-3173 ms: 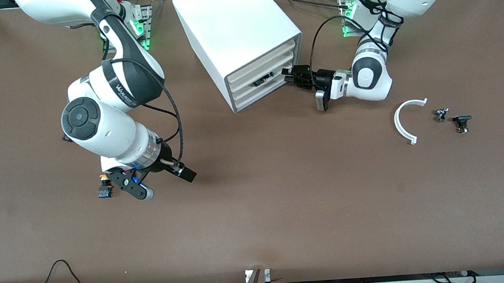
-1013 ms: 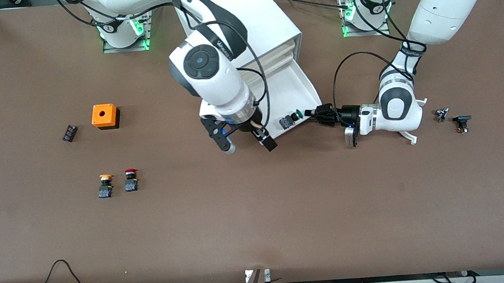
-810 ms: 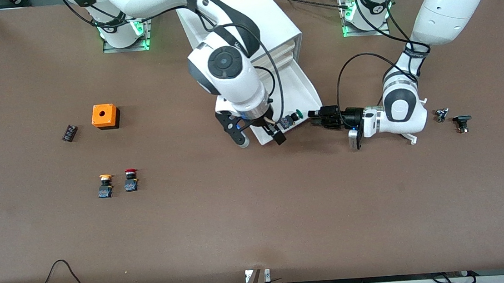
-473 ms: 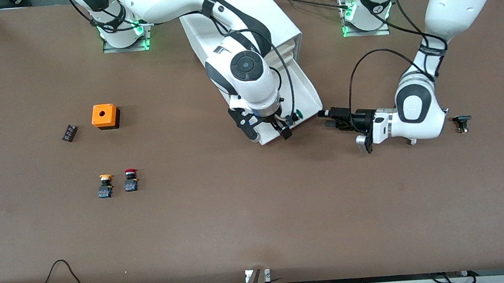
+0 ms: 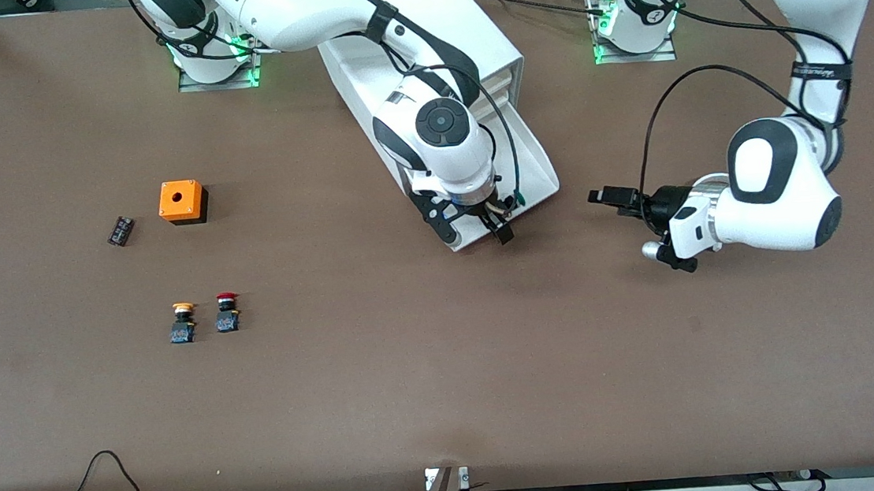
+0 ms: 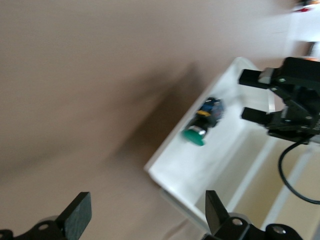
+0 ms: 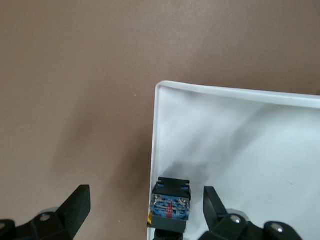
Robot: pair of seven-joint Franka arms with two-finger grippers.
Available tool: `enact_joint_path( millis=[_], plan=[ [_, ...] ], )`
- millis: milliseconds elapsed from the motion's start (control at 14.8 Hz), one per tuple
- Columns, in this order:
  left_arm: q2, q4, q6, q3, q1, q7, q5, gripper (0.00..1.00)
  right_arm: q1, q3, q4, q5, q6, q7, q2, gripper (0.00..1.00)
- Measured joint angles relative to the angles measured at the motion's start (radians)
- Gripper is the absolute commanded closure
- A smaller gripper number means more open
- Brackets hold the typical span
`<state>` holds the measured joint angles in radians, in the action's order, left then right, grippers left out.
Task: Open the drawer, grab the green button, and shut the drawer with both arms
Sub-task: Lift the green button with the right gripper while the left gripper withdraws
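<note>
The drawer [image 5: 546, 177] stands pulled out of the white cabinet [image 5: 403, 35]. It also shows in the left wrist view [image 6: 200, 165] and the right wrist view [image 7: 240, 130]. The green-capped button [image 6: 202, 127] lies on its side in the drawer, by the middle of its front edge. Only a sliver of green [image 5: 517, 200] shows in the front view. My right gripper [image 5: 475, 233] is open over that edge. The button's black-and-blue block [image 7: 170, 205] sits between its fingers, untouched. My left gripper [image 5: 614, 202] is open and empty, off the drawer toward the left arm's end.
An orange box [image 5: 181, 201] and a small black part [image 5: 120, 230] sit toward the right arm's end. A yellow-capped button [image 5: 183, 321] and a red-capped button [image 5: 227, 312] stand nearer the front camera. The left wrist view shows my right gripper [image 6: 250, 96] over the drawer.
The left gripper pulled the drawer open, let go and drew back toward the left arm's end. The right arm swung from the loose buttons to the drawer's front edge, gripper open.
</note>
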<state>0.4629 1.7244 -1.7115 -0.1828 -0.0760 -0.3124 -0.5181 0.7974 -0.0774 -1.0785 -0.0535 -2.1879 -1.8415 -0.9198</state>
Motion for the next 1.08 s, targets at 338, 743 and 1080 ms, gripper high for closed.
enact_joint_path(
  millis=[338, 743, 1080],
  plan=[
    [0.000, -0.127, 0.064, -0.004, 0.004, 0.097, 0.288, 0.00, 0.025, 0.000, 0.001, 0.000, -0.003, -0.017, -0.028, 0.01],
    [0.002, -0.153, 0.067, -0.002, 0.002, 0.138, 0.379, 0.00, 0.031, 0.002, 0.005, 0.000, -0.004, -0.025, -0.033, 0.65],
    [0.005, -0.153, 0.068, -0.001, 0.002, 0.145, 0.379, 0.00, 0.031, 0.002, 0.006, 0.000, -0.003, -0.025, -0.033, 1.00]
  ],
)
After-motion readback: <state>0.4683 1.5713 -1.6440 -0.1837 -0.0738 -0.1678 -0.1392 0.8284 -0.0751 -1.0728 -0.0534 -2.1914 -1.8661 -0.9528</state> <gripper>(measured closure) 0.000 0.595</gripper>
